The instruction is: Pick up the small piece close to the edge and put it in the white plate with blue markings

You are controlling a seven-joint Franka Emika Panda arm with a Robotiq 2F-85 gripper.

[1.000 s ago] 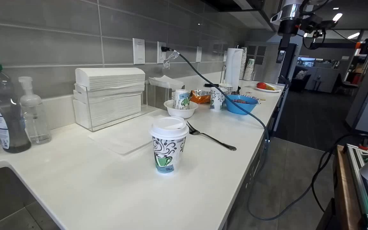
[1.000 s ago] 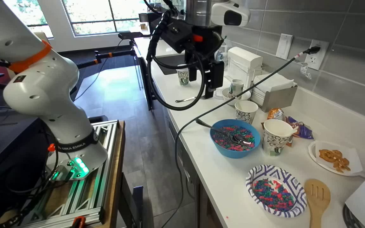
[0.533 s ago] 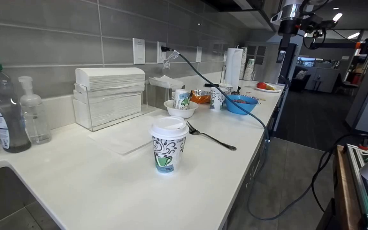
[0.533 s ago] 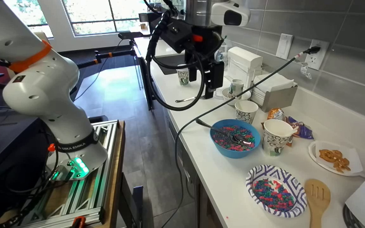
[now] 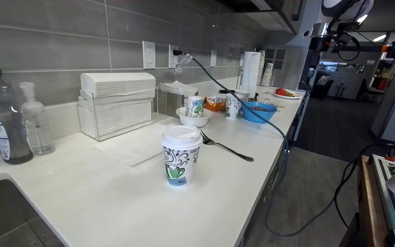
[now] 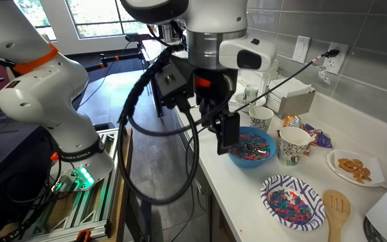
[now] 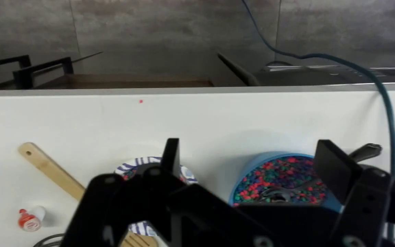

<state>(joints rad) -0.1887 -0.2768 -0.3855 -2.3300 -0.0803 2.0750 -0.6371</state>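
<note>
The small piece is a tiny red dot (image 6: 241,231) lying on the white counter near its front edge. It also shows in the wrist view (image 7: 141,101), beyond and left of the jaws. The white plate with blue markings (image 6: 317,201) lies further in on the counter and holds red, blue and green bits. In the wrist view, the left finger partly covers this plate (image 7: 188,175). My gripper (image 7: 249,142) is open, with a wide empty gap between its fingers. In an exterior view the gripper (image 6: 223,148) hangs above the counter, just in front of the blue bowl.
The blue bowl (image 6: 249,163) holds colored bits and a spoon. Paper cups (image 6: 292,148), a wooden spatula (image 6: 336,208) and a plate of pretzels (image 6: 331,161) stand around. A taut cable (image 6: 281,82) runs from the wall outlet across the counter and over its edge.
The arm has moved along the counter toward the blue bowl and the patterned plate, and the gripper sits lower in the view. The counter objects have not moved.
</note>
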